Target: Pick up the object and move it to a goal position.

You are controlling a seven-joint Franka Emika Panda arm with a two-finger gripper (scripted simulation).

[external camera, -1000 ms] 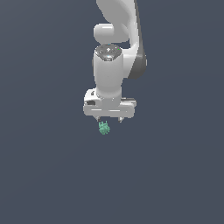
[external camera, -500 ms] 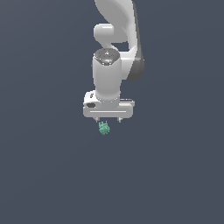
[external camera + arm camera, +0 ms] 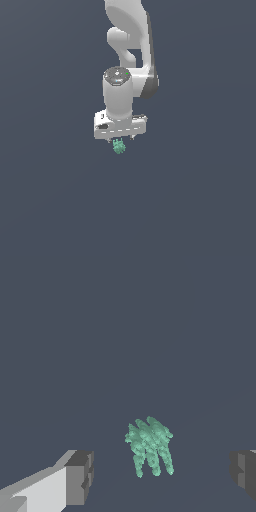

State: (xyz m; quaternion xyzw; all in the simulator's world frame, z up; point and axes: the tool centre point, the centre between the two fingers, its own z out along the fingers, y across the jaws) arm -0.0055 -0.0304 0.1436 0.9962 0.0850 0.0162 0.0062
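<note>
A: Nearest first. In the wrist view we have the gripper point(image 3: 160, 476) spread wide: one dark-padded finger point(image 3: 80, 476) on one side, the other finger point(image 3: 245, 473) at the opposite edge, and clear floor showing between each pad and the lump. Nothing is held.

B: Agreed, jaws apart and empty. Next out, the object point(image 3: 149, 446): a teal-green, bumpy lump, ribbed into several strands. We read its long axis as running along those strands, roughly crosswise to the line joining the two pads. That suits a squeeze across its narrow width.

A: It sits between the fingers but not centred; we judge it nearer the finger with the white link behind it, with a wider gap toward the other.

B: From the exterior view, the gripper point(image 3: 120, 139) hangs under the white wrist, and the object point(image 3: 118, 146) shows just below the finger tips, a touch toward that view's left of the palm's middle. We cannot tell from here whether the tips already bracket it or stand slightly above it.

A: Farthest out, only the flat dark grey floor point(image 3: 200, 200); no goal marker that we can see.

B: Our judgement, then: the coming move turns on that small offset and any remaining height. Settle and centre, then close.
</note>
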